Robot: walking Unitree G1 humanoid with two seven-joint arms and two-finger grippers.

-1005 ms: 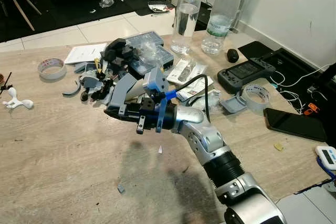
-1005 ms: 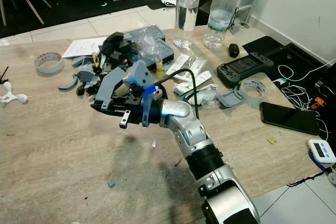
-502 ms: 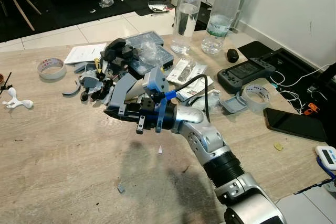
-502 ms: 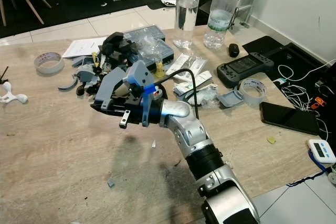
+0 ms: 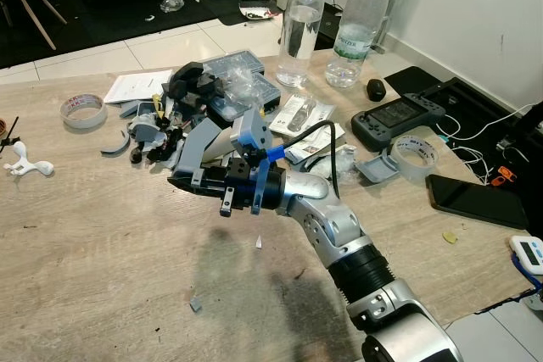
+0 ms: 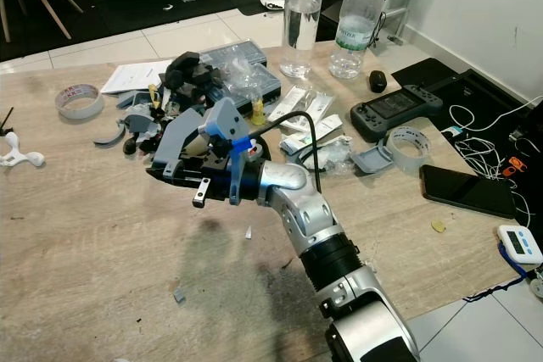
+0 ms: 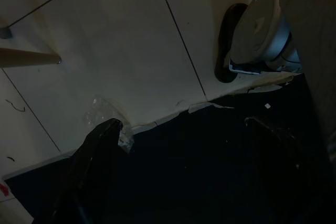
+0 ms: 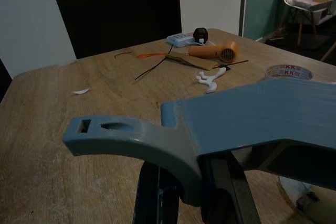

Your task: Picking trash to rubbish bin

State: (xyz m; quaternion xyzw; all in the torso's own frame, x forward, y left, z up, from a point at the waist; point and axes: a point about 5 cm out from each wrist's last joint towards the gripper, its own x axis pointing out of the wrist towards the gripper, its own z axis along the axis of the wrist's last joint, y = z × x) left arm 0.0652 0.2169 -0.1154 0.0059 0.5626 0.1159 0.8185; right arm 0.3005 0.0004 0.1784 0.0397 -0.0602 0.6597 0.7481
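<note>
My right gripper (image 5: 181,181) hovers over the wooden table (image 5: 85,243), shut on a grey-blue plastic part (image 5: 206,143). Seen from the right wrist, that part (image 8: 236,121) has a flat body and a curved arm with a slot, and it lies across the black fingers (image 8: 157,195). Just behind the gripper is a heap of grey and black plastic scraps (image 5: 165,116). My left gripper (image 7: 178,145) hangs idle in the dark above a tiled floor, its fingers apart with nothing between them. A crumpled clear wrapper (image 7: 105,113) lies on the tiles there.
Two water bottles (image 5: 303,27) and clear parts boxes (image 5: 242,69) stand at the back. Tape rolls (image 5: 83,110) (image 5: 414,152), a game controller (image 5: 394,116), a phone (image 5: 471,199), cables and a white plastic figure (image 5: 25,163) lie around. Small scraps (image 5: 194,303) dot the near table.
</note>
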